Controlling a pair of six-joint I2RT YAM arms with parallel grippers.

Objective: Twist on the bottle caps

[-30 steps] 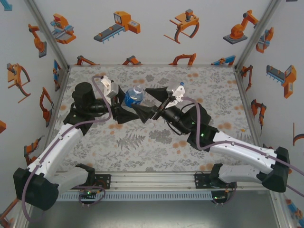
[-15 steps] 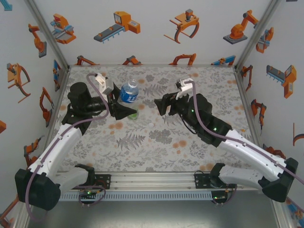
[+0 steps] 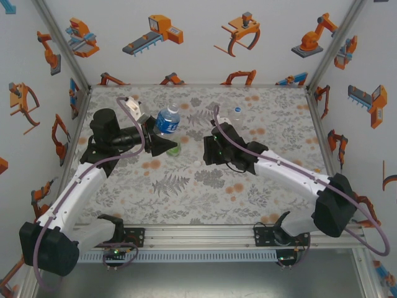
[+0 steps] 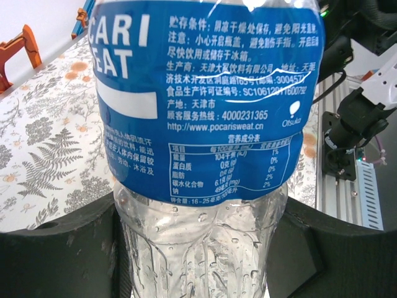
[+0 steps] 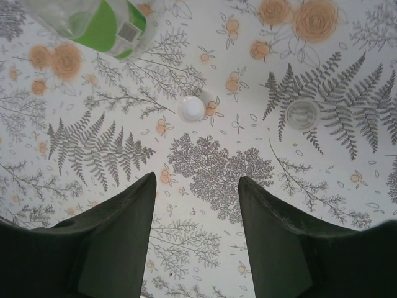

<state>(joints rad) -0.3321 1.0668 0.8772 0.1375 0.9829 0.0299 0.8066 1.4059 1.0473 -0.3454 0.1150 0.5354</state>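
The caps are what your next move turns on, and the two you can see lie loose on the table (image 3: 273, 99), nearer the right arm than the left.

Working from the left, the left gripper (image 3: 162, 140) is closed around the lower body of the blue bottle (image 3: 168, 120) and holds it upright. The bottle is thin, clear, ribbed plastic with a glossy blue label band, so it will likely give under a hard squeeze. You cannot tell whether its neck is capped.

Just beside it, the green bottle (image 5: 93, 22) stands upright, tinted clear plastic with a green label.

Next comes the white cap (image 5: 191, 108), small, round and smooth, closed face up. In the right wrist view it lies ahead of the right gripper (image 5: 197, 180), a touch left of the gap's centre and not yet between the jaws. That gripper points down at the table, partly open, with nothing in it. Being round, the cap has no long axis to match, so you need only centre the gap over it.

Further right lies a translucent ring (image 5: 303, 114), probably a second cap with its open side up.
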